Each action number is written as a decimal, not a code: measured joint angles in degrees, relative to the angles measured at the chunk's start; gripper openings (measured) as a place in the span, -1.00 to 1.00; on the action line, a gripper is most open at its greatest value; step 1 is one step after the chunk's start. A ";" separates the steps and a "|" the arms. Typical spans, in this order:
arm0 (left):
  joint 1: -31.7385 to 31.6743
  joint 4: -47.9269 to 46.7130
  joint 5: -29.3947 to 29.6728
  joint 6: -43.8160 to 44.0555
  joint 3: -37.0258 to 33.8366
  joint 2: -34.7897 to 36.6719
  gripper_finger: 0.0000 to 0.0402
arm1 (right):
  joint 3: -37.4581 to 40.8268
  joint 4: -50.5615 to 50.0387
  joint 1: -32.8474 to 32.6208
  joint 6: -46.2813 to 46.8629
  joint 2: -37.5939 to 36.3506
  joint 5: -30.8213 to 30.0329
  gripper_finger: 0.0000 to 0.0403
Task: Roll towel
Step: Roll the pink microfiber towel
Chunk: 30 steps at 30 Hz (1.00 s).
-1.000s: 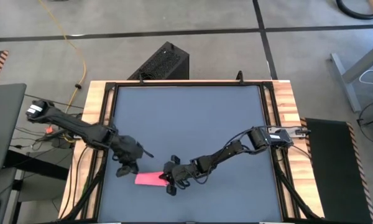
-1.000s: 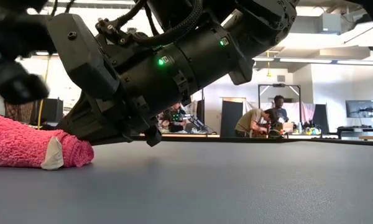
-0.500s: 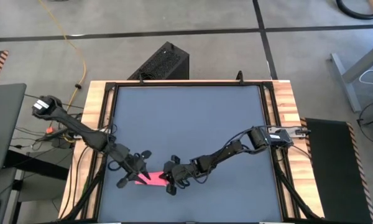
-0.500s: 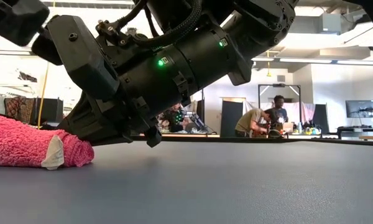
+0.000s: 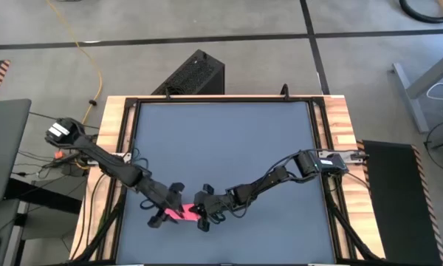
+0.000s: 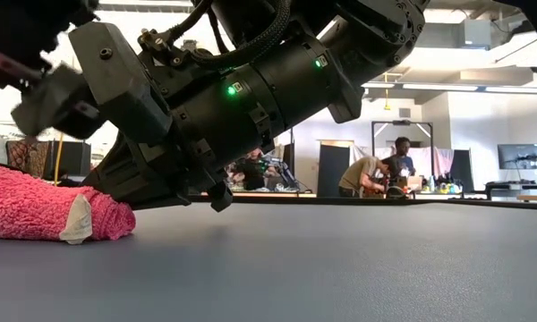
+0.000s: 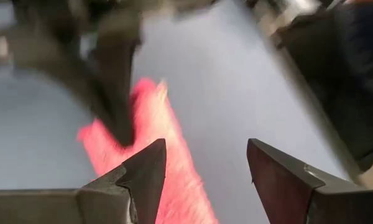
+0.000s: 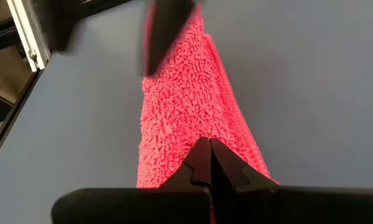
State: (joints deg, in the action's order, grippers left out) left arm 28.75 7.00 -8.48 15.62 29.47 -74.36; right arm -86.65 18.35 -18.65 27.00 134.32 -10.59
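Note:
The pink towel (image 5: 181, 213) lies as a short roll on the dark grey table (image 5: 221, 140) near its front edge, left of the middle. In the low view the towel (image 6: 27, 207) shows a white tag (image 6: 76, 222) at its end. My right gripper (image 5: 200, 214) is shut at the towel's right end. My left gripper (image 5: 168, 205) stands open at the towel's left end, with the towel (image 7: 158, 134) ahead of its spread fingers (image 7: 150, 163). I cannot tell whether it touches the cloth. My right gripper has its shut fingertips (image 8: 210, 157) on top of the towel's right end (image 8: 196, 134). It comes slanting down from the table's right side, in line with the roll. I cannot tell whether cloth is caught between the fingers. The towel lies rolled up on the table.
A black frame and wooden strips (image 5: 112, 140) border the table. A black box (image 5: 194, 74) stands on the floor behind the far edge. People (image 6: 376, 174) work far back in the room. Bare tabletop stretches behind and to the right of the towel.
My left gripper has moved toward the table's right and near edges, up to the towel's left end. It has rolled about its own line and opened wider. My right gripper and the towel have kept still.

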 joint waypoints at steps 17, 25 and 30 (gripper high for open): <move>-0.46 -23.24 2.08 9.35 16.23 -19.72 0.07 | 0.03 -1.30 0.00 -0.31 -0.41 0.67 -0.89; -2.11 -31.19 0.06 12.56 18.89 -20.81 -0.18 | 0.18 -11.91 -0.68 -0.69 -6.12 -2.76 -0.74; -2.32 -31.72 -1.56 12.58 18.87 -20.86 -0.55 | 0.18 -14.38 -2.87 -4.48 -10.88 -10.62 -0.73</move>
State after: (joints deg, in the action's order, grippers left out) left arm 26.43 -24.72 -10.04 28.20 48.34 -95.23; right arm -86.48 3.97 -21.53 22.52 123.44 -21.21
